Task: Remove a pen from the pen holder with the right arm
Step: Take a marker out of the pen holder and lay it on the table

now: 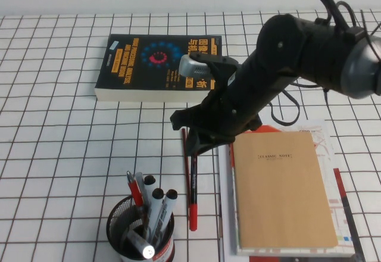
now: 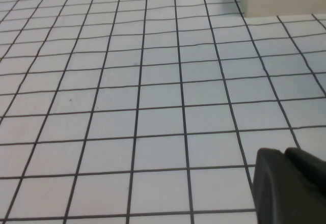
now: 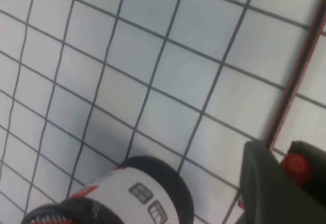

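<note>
"CLASSIC NOTE" on tan notebook, book cover lettering unreadable

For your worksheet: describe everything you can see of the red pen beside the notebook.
The pen is slim and plastic-looking, with a dark barrel edged red and red ends. It points lengthwise between the pen holder and the notebook, touching neither. The right gripper is closed on it near its far end; whether it rests on the table is unclear. The left gripper hangs elsewhere, over the table.

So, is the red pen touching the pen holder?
Apart: high view shows table between red pen and pen holder. Right tool holds pen's far end; left tool over table.
</note>
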Robot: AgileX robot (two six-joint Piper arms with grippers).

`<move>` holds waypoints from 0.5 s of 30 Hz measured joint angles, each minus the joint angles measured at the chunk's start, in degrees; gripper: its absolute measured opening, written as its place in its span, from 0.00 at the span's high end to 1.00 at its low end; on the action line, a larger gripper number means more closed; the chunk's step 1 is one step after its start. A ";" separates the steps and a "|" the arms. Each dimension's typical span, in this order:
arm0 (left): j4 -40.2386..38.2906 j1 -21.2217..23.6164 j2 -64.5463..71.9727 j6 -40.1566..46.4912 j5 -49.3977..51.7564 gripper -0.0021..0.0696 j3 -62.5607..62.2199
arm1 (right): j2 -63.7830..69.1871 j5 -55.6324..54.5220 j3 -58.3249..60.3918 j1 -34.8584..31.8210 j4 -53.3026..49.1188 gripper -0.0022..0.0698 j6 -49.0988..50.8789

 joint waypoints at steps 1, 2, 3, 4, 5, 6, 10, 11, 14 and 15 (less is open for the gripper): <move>0.00 0.00 0.00 0.00 0.00 0.98 0.00 | 1.21 0.62 -1.36 -0.12 0.00 0.89 0.00; 0.00 0.00 0.00 0.00 0.00 0.98 0.00 | 2.63 1.12 -2.97 -0.26 0.00 0.89 0.00; 0.00 0.00 0.00 0.00 0.00 0.98 0.00 | 3.92 1.74 -4.47 -0.41 0.00 0.89 0.00; 0.00 0.00 0.00 0.00 0.00 0.98 0.00 | 5.12 2.16 -5.84 -0.71 -0.11 0.89 0.10; 0.00 0.00 0.00 0.00 0.00 0.98 0.00 | 6.23 2.57 -7.10 -0.97 -0.54 0.89 0.21; 0.00 0.00 0.00 0.00 0.00 0.98 0.00 | 7.05 2.85 -8.23 -1.08 -1.06 0.89 0.37; 0.00 0.00 0.00 0.00 0.00 0.98 0.00 | 10.42 3.76 -11.63 -1.77 -3.01 0.89 1.10; 0.00 0.00 0.00 0.00 0.00 0.98 0.00 | 11.12 3.76 -12.27 -1.90 -3.16 0.89 1.10; 0.00 0.00 0.00 0.00 0.00 0.98 0.00 | 12.68 3.75 -13.23 -2.25 -2.89 0.89 1.43; 0.00 0.00 0.00 0.00 0.00 0.98 0.00 | 12.98 3.48 -13.51 -2.30 -2.65 0.89 1.54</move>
